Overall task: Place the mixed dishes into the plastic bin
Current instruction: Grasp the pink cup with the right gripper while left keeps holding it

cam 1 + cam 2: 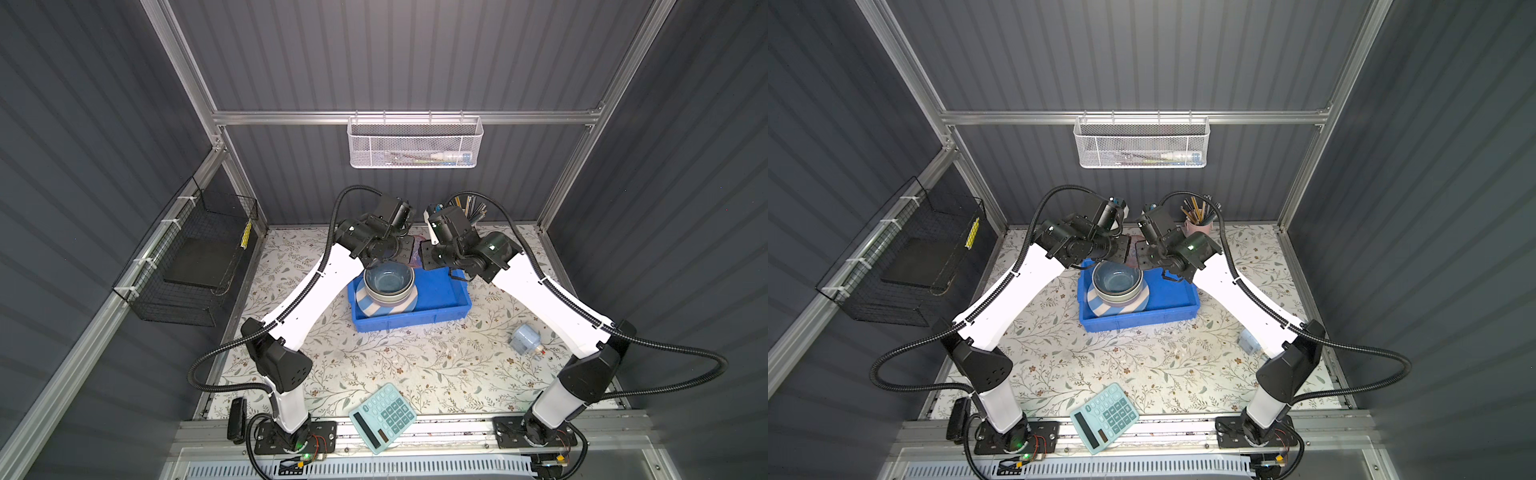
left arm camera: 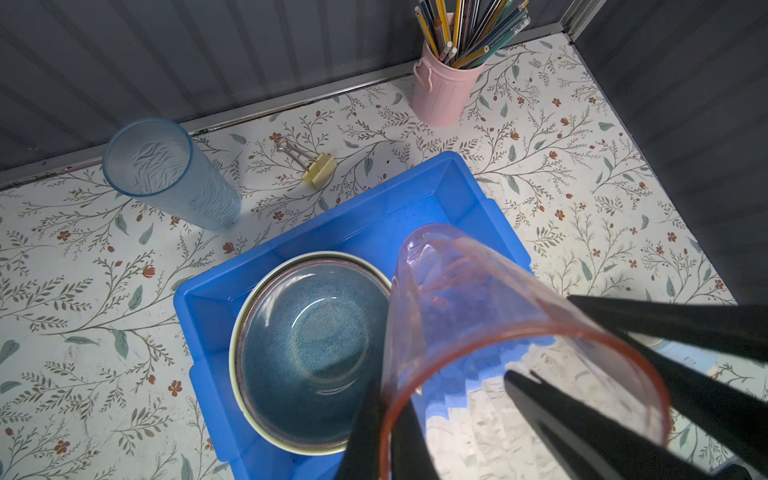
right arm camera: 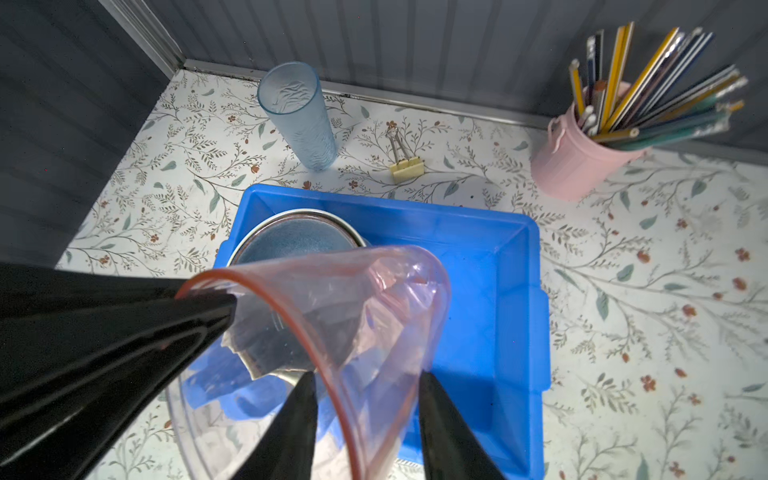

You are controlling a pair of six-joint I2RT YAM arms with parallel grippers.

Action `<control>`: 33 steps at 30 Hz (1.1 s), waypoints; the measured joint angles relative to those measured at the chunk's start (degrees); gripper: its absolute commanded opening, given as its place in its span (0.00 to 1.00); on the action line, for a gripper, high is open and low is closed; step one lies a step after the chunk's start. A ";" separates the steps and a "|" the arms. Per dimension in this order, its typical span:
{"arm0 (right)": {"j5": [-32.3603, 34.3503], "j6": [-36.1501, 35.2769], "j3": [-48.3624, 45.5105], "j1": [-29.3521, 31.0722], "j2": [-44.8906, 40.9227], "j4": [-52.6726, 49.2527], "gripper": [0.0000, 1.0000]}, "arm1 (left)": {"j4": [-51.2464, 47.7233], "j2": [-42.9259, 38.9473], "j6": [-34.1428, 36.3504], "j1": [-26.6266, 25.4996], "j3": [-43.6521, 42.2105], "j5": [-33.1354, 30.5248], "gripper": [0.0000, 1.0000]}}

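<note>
Left gripper [image 2: 388,415] clamped on pink tumbler [image 2: 478,299]; right gripper [image 3: 368,376] apart astride rim; floral tabletop [image 1: 374,365], grey walls [image 1: 395,62].

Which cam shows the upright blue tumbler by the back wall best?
Right wrist: the blue tumbler stands whole and unobstructed. Left wrist also shows it whole, off-centre. Neither top view shows it; the arms cover that spot.

A robot test cell in a lab: an aluminium frame [image 1: 291,117] and grey ribbed walls [image 1: 415,54] box in a floral tabletop [image 1: 415,365]. Two white robot arms [image 1: 301,291] are bolted to a front rail [image 1: 440,429].
</note>
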 measured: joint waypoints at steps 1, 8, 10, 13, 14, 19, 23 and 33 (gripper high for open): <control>0.37 -0.02 0.17 0.00 0.00 -0.04 0.32 | 0.02 0.00 0.13 0.00 0.00 0.00 0.00; 2.73 -0.07 0.96 0.17 0.79 -0.11 0.20 | 0.59 0.00 0.76 -0.11 -1.16 -0.52 0.01; 3.17 -0.07 1.01 0.31 1.27 -0.35 0.18 | 0.66 0.00 0.92 -0.11 -1.53 -0.63 0.01; 3.74 -0.04 1.20 0.48 2.03 -0.70 0.15 | 0.63 0.00 1.20 -0.11 -1.75 -0.83 0.02; 3.93 -0.04 1.33 0.48 2.23 -0.81 0.15 | 0.66 0.00 1.22 -0.11 -1.79 -0.90 0.02; 4.24 -0.09 2.01 0.52 2.67 -1.31 0.18 | 1.40 0.00 1.66 -0.11 -2.51 -0.79 0.03; 4.98 -0.11 2.08 0.52 3.02 -1.84 0.10 | 2.01 0.00 1.92 -0.11 -2.69 -0.20 0.04; 6.86 -0.76 2.08 0.46 3.32 -3.04 0.01 | 4.70 -1.14 2.10 -0.33 -4.52 0.72 0.15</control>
